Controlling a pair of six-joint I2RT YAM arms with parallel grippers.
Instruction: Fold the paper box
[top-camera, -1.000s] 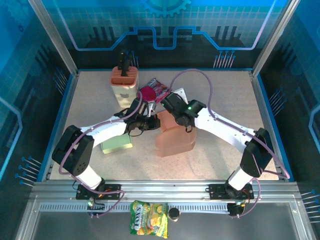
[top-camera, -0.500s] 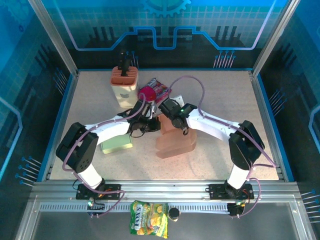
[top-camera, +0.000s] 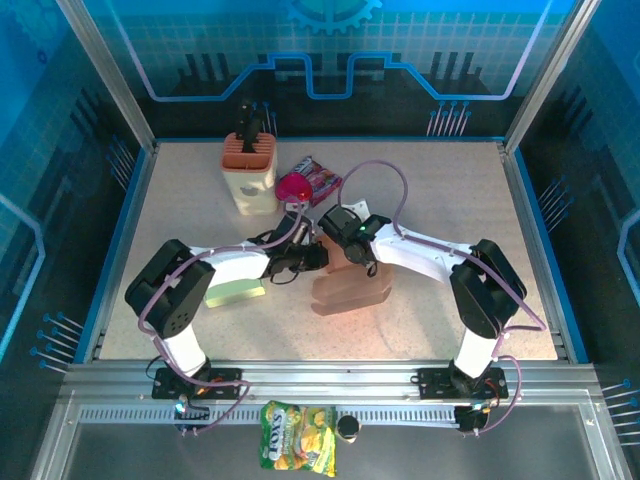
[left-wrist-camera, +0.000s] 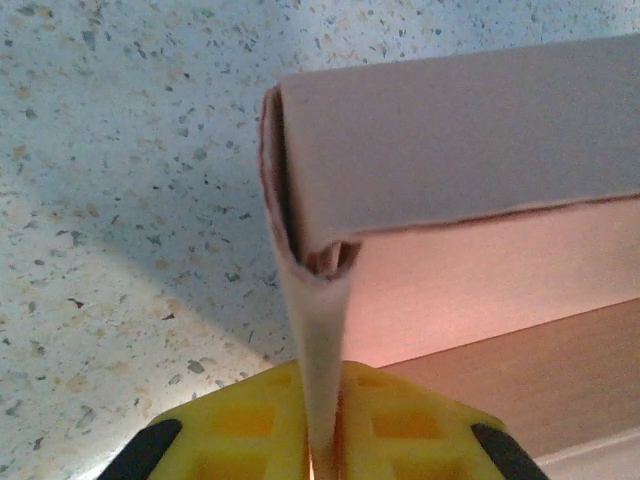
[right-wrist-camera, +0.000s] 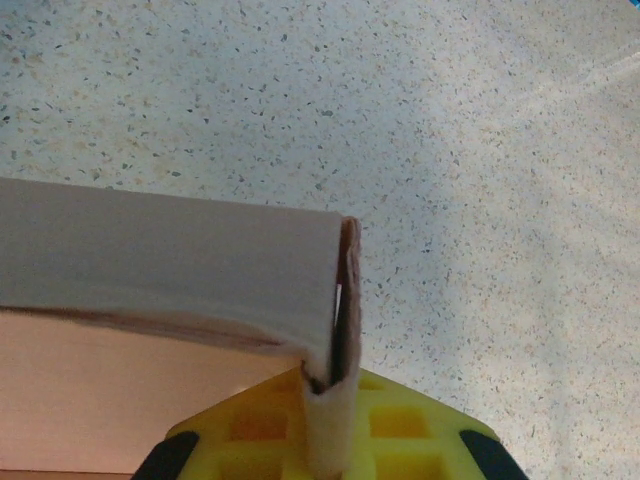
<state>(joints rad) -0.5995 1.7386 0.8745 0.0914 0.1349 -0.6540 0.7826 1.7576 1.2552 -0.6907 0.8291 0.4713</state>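
Paper box (top-camera: 350, 290): one; left fingers (left-wrist-camera: 250, 425), right fingers (right-wrist-camera: 400, 432) both clamped on its edges, seemingly opposite corners

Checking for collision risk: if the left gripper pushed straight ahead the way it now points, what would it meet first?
The pink cardboard box itself. The left gripper pinches a thin flap of it, and the box's folded corner stands directly ahead in the wrist view. How close that corner is, the picture leaves unclear.

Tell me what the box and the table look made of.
The box: thin matte paperboard, pinkish-tan; its cut edges look fibrous and the flap bends. The table: probably speckled stone-look laminate or composite, faint sheen; can't tell which.
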